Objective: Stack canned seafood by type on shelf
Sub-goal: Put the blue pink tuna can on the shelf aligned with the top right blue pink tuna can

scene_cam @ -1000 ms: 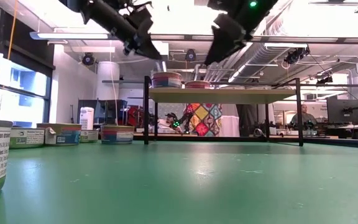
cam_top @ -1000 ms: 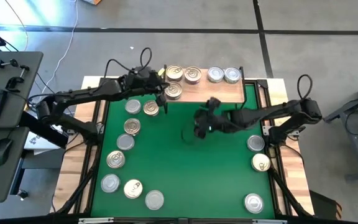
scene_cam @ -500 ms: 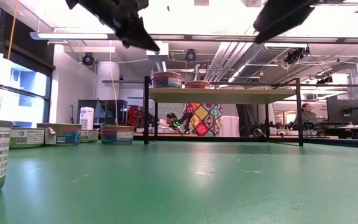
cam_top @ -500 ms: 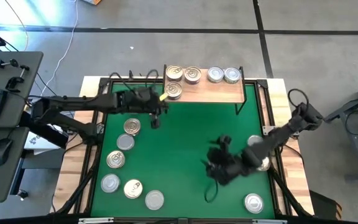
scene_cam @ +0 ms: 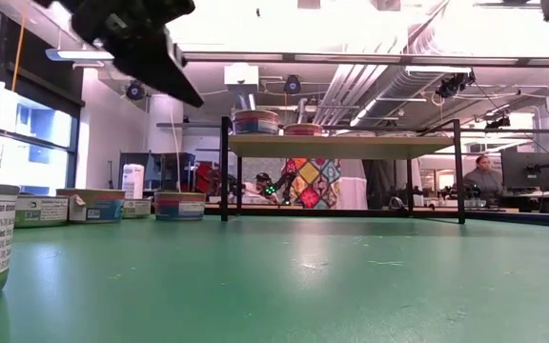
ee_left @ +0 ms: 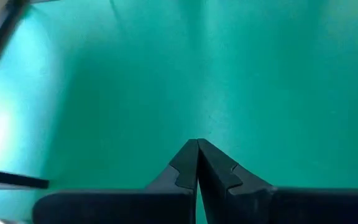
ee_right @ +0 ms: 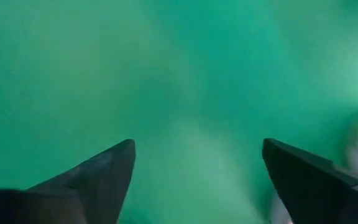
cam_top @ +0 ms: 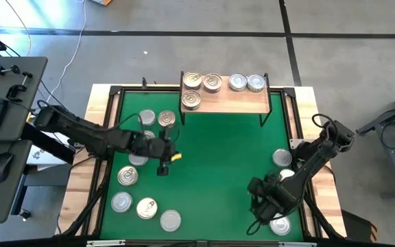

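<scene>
the right gripper is wide open and empty, beside a tin; it could knock it away.

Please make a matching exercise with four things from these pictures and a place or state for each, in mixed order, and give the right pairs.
Things:
1. left hand
2. right hand
3. shelf
4. green mat

Places or states:
A. carries five tins
B. shut, holding nothing
C. covers the table under both arms
D. open, above the mat near the tin at the near right corner

Pairs: 1-B, 2-D, 3-A, 4-C
</scene>
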